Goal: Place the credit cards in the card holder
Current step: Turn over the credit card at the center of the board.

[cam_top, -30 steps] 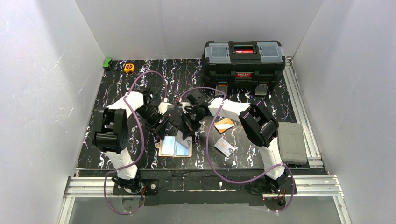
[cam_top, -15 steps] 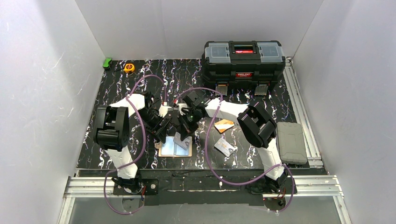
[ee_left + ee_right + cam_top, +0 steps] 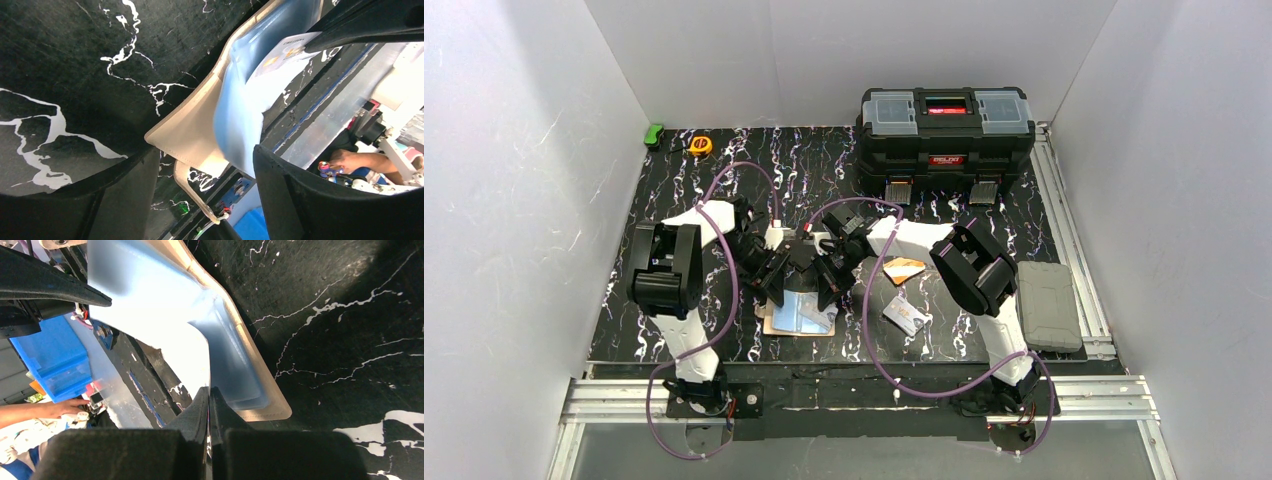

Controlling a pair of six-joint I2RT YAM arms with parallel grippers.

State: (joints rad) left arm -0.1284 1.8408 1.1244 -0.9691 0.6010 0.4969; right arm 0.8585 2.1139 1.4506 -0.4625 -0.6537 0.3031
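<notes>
marbled table holds toolbox, card holder, orange card, silver card.

Down it comes: the right fingers, a second ago up behind the card holder, have swung toward the near edge and dropped. The silver card they pinch has gone from a steep mid-air tilt to lying low across the open holder's lining. The left fingers have followed, now low with the holder's corner between them

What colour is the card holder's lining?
Light blue lining, clearest in the left wrist view.
</notes>
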